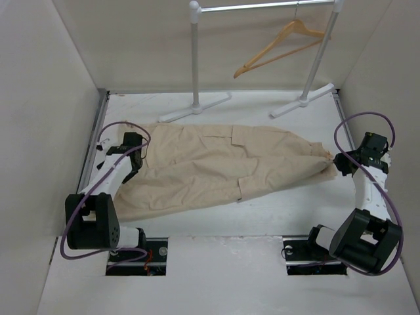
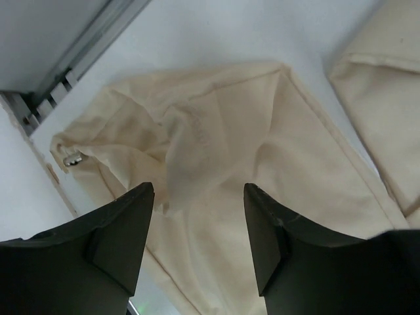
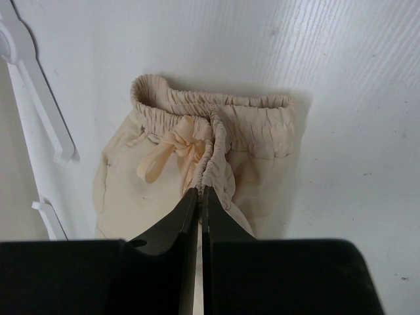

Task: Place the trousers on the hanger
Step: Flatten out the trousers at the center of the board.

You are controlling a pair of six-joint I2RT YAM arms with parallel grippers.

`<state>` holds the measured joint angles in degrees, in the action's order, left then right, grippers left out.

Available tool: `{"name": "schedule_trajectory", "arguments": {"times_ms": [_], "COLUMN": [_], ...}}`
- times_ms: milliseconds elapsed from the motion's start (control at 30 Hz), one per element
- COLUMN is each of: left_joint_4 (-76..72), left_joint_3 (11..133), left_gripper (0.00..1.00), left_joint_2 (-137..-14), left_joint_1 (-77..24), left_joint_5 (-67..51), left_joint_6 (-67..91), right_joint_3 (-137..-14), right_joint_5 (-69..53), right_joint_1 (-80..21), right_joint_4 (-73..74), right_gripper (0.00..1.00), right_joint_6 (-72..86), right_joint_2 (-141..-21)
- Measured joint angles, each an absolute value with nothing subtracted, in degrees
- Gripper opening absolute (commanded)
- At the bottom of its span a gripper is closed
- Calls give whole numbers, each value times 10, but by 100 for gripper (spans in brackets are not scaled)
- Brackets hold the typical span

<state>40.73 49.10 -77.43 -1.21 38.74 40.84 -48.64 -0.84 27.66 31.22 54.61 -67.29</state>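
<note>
Trousers of beige soft cloth (image 1: pixel 210 164) lie flat across your white table (image 1: pixel 275 216), leg ends (image 2: pixel 131 118) at 9 o'clock, gathered waistband (image 3: pixel 216 108) at 3 o'clock. Your left gripper (image 2: pixel 197 190) hangs over the leg ends, fingers apart, gripping nothing. Your right gripper (image 3: pixel 200 191) is pinched tight on the waistband. The tan wooden triangular hanger (image 1: pixel 282 44) hangs on the white metal rack (image 1: pixel 195 65) at 1 o'clock.
</note>
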Motion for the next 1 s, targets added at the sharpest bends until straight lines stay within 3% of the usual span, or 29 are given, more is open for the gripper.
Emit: {"name": "schedule_trajectory", "arguments": {"times_ms": [100, 267, 367, 533, 667, 767, 1000], "left_joint_4": [386, 349, 338, 341, 350, 350, 366], "left_joint_3": [491, 491, 492, 551, 651, 697, 716], "left_gripper": [47, 8, 3, 10, 39, 50, 59], "left_joint_2": [-787, -856, -874, -873, -895, -926, -930], "left_joint_1": [-7, 45, 94, 186, 229, 225, 161], "left_joint_5": [414, 411, 385, 353, 348, 354, 387], "left_joint_6": [392, 373, 369, 376, 378, 373, 344], "right_joint_3": [-486, -486, -485, -457, -419, -389, -373], "right_joint_5": [-9, -10, -12, -9, -3, -1, 18], "right_joint_1": [277, 277, 277, 277, 277, 277, 277], "right_joint_4": [312, 312, 312, 313, 316, 322, 345], "right_gripper": [4, 4, 4, 3, 3, 8, 49], "right_joint_6": [546, 546, 546, 538, 532, 529, 525], "right_joint_2": [-673, -673, -671, -641, -611, -591, -551]}}
